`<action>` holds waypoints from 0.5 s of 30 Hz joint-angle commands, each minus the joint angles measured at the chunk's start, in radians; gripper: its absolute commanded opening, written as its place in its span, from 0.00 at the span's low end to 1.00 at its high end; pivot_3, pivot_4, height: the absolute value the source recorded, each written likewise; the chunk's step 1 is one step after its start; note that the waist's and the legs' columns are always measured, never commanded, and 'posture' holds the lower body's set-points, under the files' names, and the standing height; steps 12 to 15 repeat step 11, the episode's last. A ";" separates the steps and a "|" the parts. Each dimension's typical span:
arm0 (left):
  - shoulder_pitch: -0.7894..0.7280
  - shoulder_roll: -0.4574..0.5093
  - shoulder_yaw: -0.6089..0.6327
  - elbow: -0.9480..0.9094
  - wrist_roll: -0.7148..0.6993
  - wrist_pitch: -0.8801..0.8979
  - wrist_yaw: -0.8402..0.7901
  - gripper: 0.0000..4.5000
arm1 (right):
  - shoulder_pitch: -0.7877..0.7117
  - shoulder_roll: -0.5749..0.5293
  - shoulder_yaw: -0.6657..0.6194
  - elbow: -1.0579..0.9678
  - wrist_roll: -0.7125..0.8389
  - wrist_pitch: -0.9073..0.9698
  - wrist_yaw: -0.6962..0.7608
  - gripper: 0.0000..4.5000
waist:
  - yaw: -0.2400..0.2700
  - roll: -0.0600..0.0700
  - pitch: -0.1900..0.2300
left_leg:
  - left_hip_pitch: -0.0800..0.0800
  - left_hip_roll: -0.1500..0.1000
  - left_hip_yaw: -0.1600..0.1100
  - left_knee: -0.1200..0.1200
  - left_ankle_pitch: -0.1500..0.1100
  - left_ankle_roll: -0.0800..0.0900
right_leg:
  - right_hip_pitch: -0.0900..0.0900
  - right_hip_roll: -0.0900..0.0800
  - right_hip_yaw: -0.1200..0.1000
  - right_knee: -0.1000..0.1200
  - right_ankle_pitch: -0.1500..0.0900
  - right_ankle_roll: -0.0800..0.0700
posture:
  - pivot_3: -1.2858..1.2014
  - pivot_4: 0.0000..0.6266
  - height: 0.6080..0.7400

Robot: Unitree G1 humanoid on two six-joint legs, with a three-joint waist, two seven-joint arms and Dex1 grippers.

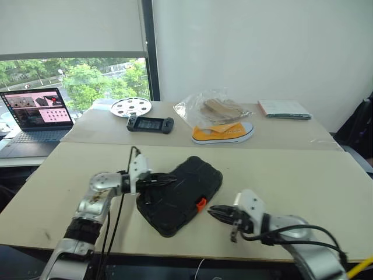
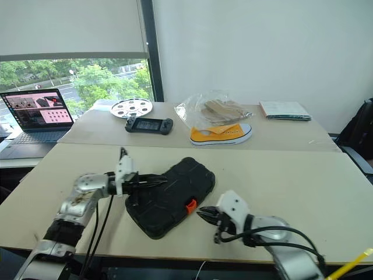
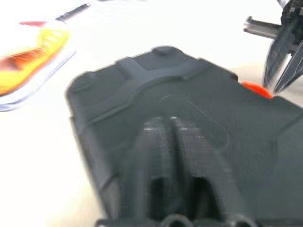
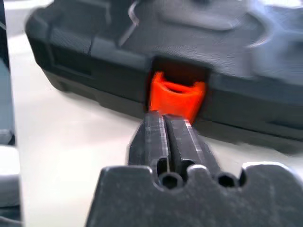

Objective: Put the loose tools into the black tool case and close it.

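Observation:
The black tool case lies closed and askew on the near table, its orange latch on the edge facing me. The loose tools are out of view. My left gripper reaches in from the left over the case's lid, fingers together and nothing held; the left wrist view looks along the lid. My right gripper hovers just right of the latch, pointing at it, fingers pressed together and empty. In the right wrist view its tips stand just short of the latch.
On the far table lie a black game console, a white perforated disc, a yellow shoe under a clear plastic bag, and papers. A laptop stands at the far left.

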 commanded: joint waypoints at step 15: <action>0.528 0.211 0.301 -0.235 -0.014 0.000 0.146 1.00 | 0.064 -0.100 -0.340 0.352 0.133 -0.497 0.276 0.99 | 0.028 -0.005 0.007 | -0.005 -0.001 0.000 -0.006 0.001 -0.003 | -0.001 -0.001 -0.006 -0.012 0.001 -0.005 | 0.52 0.24 1.00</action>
